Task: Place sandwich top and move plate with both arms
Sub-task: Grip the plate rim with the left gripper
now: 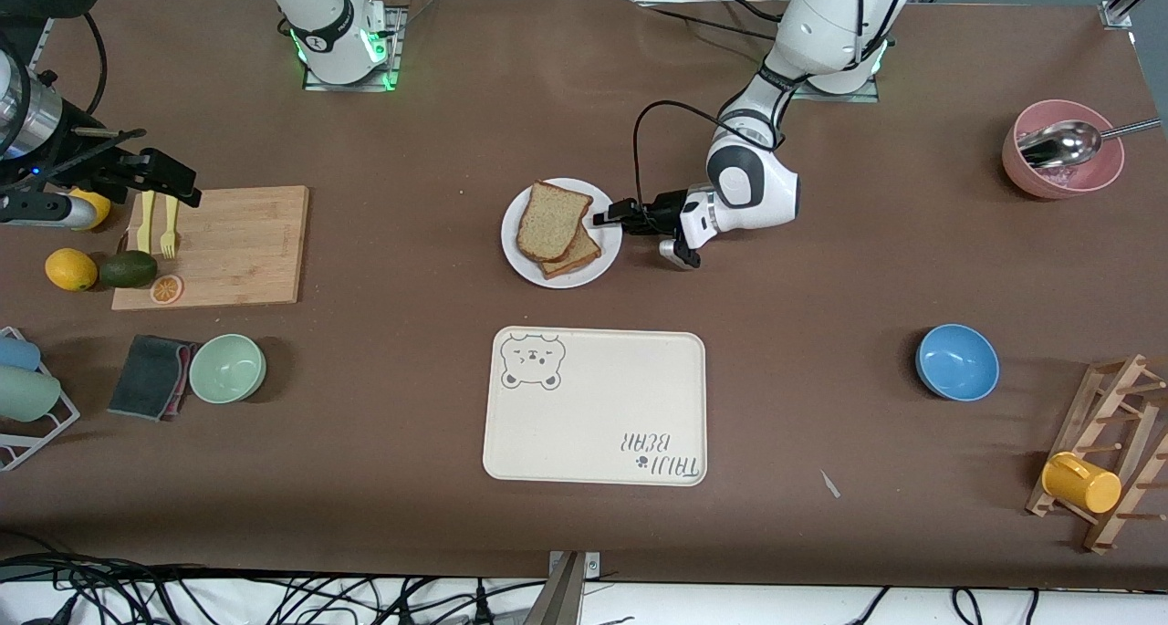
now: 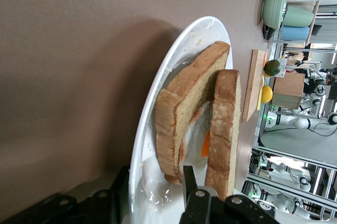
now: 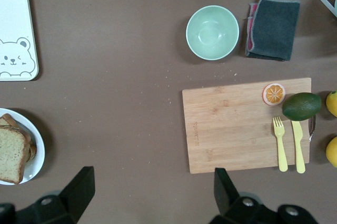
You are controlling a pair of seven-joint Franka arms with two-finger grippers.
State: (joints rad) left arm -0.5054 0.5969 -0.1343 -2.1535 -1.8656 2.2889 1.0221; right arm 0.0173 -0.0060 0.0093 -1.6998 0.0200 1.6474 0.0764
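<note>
The white plate (image 1: 518,258) stands mid-table with a sandwich on it. The sandwich top (image 1: 552,216), a greyish-tan slice, lies on the smaller golden slice (image 1: 577,257), leaning off to one side. In the left wrist view the top (image 2: 224,129) stands apart from the lower slice (image 2: 184,97), with white and orange filling between them. My left gripper (image 1: 604,216) is closing on the plate's rim (image 2: 158,97) at the left arm's end, one finger (image 2: 113,195) under it, one (image 2: 188,179) above. My right gripper (image 1: 169,178) is open and empty, high over the cutting board's end.
The bear-print tray (image 1: 593,406) lies nearer the camera than the plate. A cutting board (image 1: 228,242) with fork, knife and fruit, a green bowl (image 1: 227,368) and a grey cloth (image 1: 146,376) are at the right arm's end. A blue bowl (image 1: 956,361), pink bowl (image 1: 1063,173) and cup rack (image 1: 1109,452) are at the left arm's end.
</note>
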